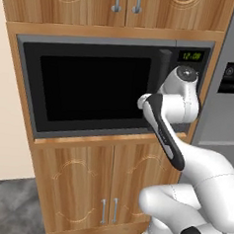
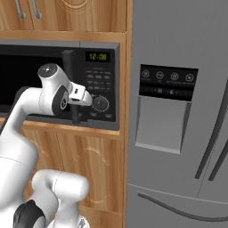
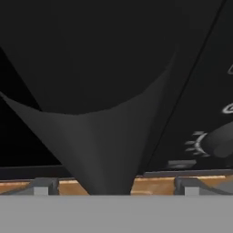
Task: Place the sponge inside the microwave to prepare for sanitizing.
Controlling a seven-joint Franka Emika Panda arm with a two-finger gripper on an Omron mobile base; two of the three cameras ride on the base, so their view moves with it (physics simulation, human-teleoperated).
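The stainless refrigerator (image 2: 178,111) is filling the right half of the right base view, and the wooden cabinet column (image 1: 85,181) is occupying the centre of the left base view, framing the microwave (image 1: 91,87), which is sitting across the upper middle of that frame with its black-windowed door closed. The control panel with green digits (image 2: 98,56) and a knob (image 2: 101,103) is showing at the upper left of the right base view. The vertical bar handle (image 2: 69,60) is standing just left of that panel, and in the hand view it is looming as a dark wedge (image 3: 104,150) in the lower centre, right between the two finger tips at the bottom corners. The gripper (image 2: 80,103) is standing wide apart around or just in front of that bar, clamped on nothing. The handle is looking rigid and smooth, so a firm squeeze around its middle should serve, pulling along the door's swing. The sponge is likely to be light and soft; where it is lying cannot be told from these views.
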